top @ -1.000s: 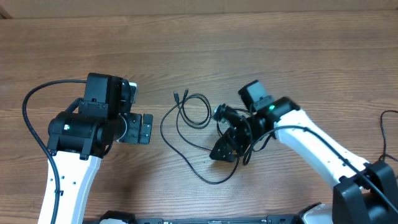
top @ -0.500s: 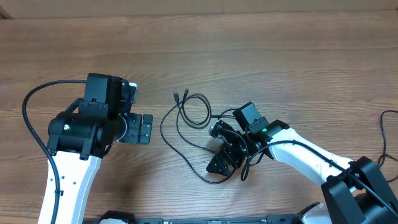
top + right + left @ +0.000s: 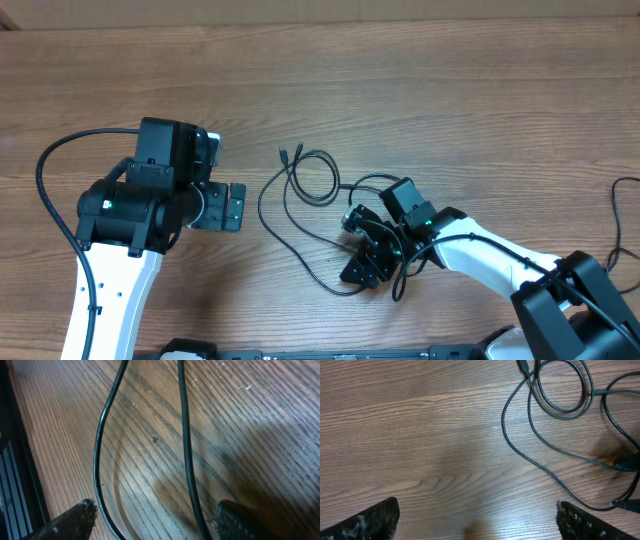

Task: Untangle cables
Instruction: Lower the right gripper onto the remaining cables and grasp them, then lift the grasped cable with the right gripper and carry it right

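The cables (image 3: 300, 200) are thin black cords lying in loose loops on the wooden table, with a small plug (image 3: 284, 153) at the upper left end. They also show in the left wrist view (image 3: 560, 405). My right gripper (image 3: 362, 268) is open and low over the lower right part of the loops; in the right wrist view two cable strands (image 3: 185, 445) run between its open fingers (image 3: 155, 522). My left gripper (image 3: 234, 207) is open and empty, left of the cables, its fingers (image 3: 477, 520) wide apart over bare wood.
The wooden table (image 3: 400, 90) spreads all round. A thicker black arm wire (image 3: 50, 200) loops at the far left and another (image 3: 625, 215) at the far right. The table's front edge lies just below both arm bases.
My right gripper has moved down and toward the front edge, settling low over the lower right strands of the loops. The left arm has not moved.
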Robot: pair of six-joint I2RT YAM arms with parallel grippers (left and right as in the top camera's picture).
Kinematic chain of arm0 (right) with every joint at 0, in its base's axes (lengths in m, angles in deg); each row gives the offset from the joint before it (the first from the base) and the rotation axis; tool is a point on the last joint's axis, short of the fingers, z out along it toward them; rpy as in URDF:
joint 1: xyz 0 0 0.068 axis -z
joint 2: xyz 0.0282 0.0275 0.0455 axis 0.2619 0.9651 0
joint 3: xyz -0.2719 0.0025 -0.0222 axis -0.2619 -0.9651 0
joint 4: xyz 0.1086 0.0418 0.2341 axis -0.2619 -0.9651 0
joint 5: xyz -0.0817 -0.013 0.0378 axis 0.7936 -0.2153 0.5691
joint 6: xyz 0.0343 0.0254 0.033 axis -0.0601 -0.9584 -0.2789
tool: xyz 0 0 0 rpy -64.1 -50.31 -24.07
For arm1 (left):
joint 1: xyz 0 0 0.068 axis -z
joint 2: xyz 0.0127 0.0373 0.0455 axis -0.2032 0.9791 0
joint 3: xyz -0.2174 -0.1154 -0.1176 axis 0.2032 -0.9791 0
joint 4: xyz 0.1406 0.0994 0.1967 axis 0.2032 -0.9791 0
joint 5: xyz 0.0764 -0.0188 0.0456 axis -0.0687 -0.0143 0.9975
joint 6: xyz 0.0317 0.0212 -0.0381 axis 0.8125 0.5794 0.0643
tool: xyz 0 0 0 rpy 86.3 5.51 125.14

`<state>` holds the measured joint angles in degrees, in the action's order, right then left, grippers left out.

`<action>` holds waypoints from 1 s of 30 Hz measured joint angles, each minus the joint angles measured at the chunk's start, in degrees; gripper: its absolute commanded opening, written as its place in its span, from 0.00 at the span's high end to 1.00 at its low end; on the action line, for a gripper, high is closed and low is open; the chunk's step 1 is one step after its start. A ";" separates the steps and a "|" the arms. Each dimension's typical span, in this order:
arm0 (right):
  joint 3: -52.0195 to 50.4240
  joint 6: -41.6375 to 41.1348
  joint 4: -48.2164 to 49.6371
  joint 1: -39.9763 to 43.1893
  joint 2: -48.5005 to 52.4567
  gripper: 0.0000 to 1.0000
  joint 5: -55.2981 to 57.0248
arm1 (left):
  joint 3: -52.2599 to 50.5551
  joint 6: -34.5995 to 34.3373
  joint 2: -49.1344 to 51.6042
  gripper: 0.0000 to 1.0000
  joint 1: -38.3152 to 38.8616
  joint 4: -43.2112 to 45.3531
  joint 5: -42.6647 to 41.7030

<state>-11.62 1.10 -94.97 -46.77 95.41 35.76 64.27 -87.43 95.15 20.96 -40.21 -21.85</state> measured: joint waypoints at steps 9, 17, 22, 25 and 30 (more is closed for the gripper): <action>-0.09 0.00 1.66 0.00 4.33 0.96 -0.15 | 0.00 0.02 0.00 0.00 0.00 0.00 -0.02; 8.04 -0.13 -13.51 0.00 4.83 0.96 2.03 | 0.00 0.02 0.00 0.00 0.00 0.02 0.00; 28.70 -0.15 -32.76 0.00 4.83 0.96 2.78 | 0.00 0.02 0.00 0.01 0.00 0.09 0.00; 47.34 -0.13 -47.50 0.00 5.05 0.96 3.89 | 0.00 0.02 0.00 0.00 0.00 0.11 0.00; 69.68 0.00 -57.35 0.00 4.90 0.96 6.45 | 0.00 0.00 0.00 0.00 0.00 0.09 -0.02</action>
<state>58.06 1.10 -152.32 -46.77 100.31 42.21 64.27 -87.43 95.15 20.96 -40.13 -21.87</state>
